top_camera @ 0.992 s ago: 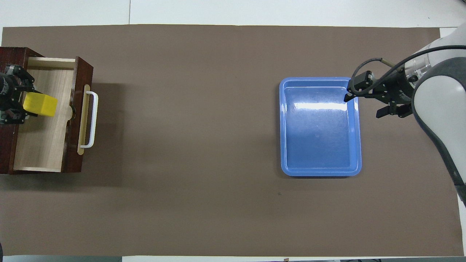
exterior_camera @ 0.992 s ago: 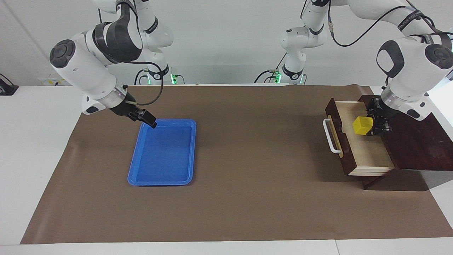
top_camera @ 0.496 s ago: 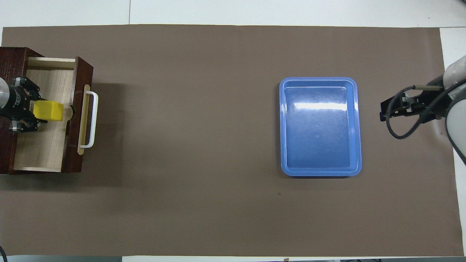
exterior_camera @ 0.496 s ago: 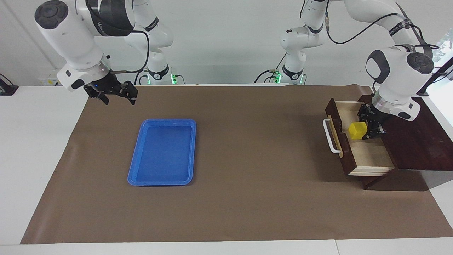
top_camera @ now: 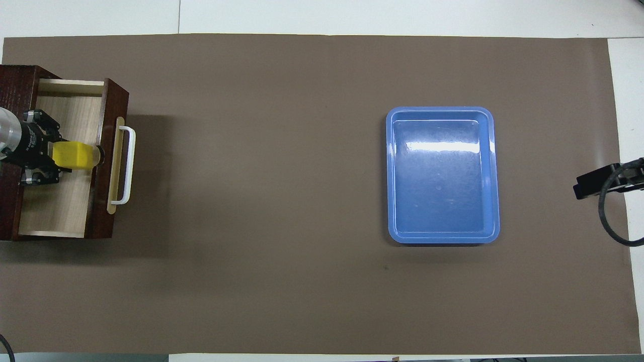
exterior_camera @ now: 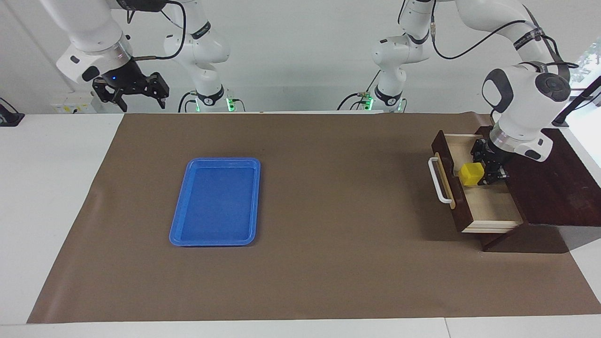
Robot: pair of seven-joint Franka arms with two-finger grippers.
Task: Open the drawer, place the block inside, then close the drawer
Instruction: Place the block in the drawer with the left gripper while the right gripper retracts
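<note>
Yellow and smooth-faced, the block [exterior_camera: 470,174] hangs over our open drawer [exterior_camera: 488,202], pale wood within dark walls, white bar handle [exterior_camera: 438,180] in front. Our left gripper [exterior_camera: 488,165] clamps its jaws on the cube, lower than a second ago. Our right gripper [exterior_camera: 132,91], jaws apart, has risen clear of the glossy blue tray [exterior_camera: 179,220].

Plain white wall [exterior_camera: 300,56] up at 12 o'clock, white table [exterior_camera: 47,188] beneath, brown mat [exterior_camera: 328,263] across its middle, daylight spilling in at 3 o'clock.
</note>
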